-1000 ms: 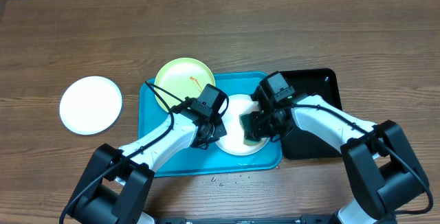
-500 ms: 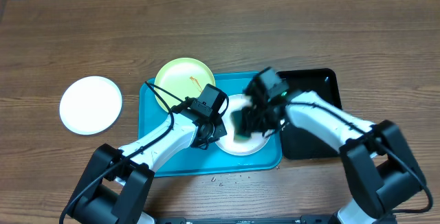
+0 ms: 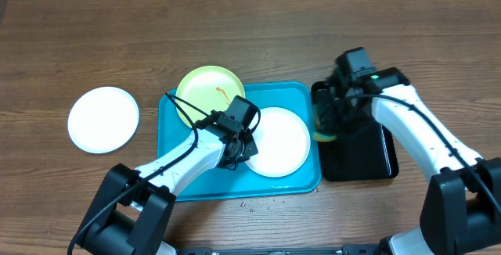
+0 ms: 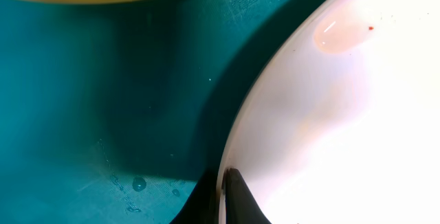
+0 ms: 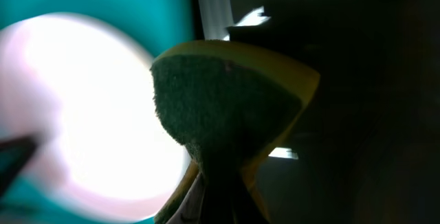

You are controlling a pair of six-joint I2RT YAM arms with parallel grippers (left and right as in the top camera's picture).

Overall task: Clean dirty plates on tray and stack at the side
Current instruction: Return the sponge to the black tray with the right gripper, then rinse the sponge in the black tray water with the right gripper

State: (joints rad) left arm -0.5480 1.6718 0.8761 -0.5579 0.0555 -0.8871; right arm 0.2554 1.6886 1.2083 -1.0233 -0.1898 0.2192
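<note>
The left gripper [image 4: 221, 195] is clamped tight on the rim of the white plate [image 3: 279, 141], fingers pinching its edge right where it meets the tray floor. That plate lies flat in the right half of the turquoise tray [image 3: 192, 181], its far side close to the tray's right rim. It carries a faint pinkish smear [image 4: 342, 33]. A band of tray floor shows on the plate's left, beaded with droplets [image 4: 139, 183]. The right gripper [image 5: 214, 196] is closed on a yellow-and-green sponge [image 5: 220, 104], hanging over the left edge of the black tray [image 3: 360, 157], just beside the turquoise one. The yellow-green plate [image 3: 207, 91] overlaps the tray's upper-left rim. A second white plate [image 3: 103, 120] lies on the table [image 3: 258, 28], well apart to the left.
</note>
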